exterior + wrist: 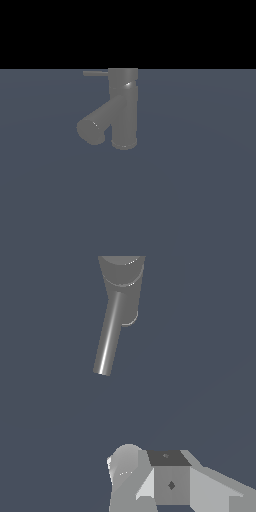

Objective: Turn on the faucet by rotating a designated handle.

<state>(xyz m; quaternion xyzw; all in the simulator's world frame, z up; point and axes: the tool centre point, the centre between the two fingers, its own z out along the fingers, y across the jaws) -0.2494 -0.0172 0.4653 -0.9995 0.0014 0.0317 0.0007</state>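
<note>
The dull grey faucet [124, 112] stands upright in the exterior view, its thick spout [95, 126] slanting down toward that view's left. The thin handle [96, 73] sticks out sideways from the top cap, also to the left. In the wrist view I look down on the faucet cap [121, 268], and a straight grey rod, the handle [109, 336], runs out from it. My gripper [148, 458] shows only in the wrist view, well apart from the handle. Its fingers [170, 483] sit together with no gap and nothing between them.
A flat blue-grey floor [200, 200] lies all around the faucet. Black background fills the top of the exterior view. No arm shows in the exterior view.
</note>
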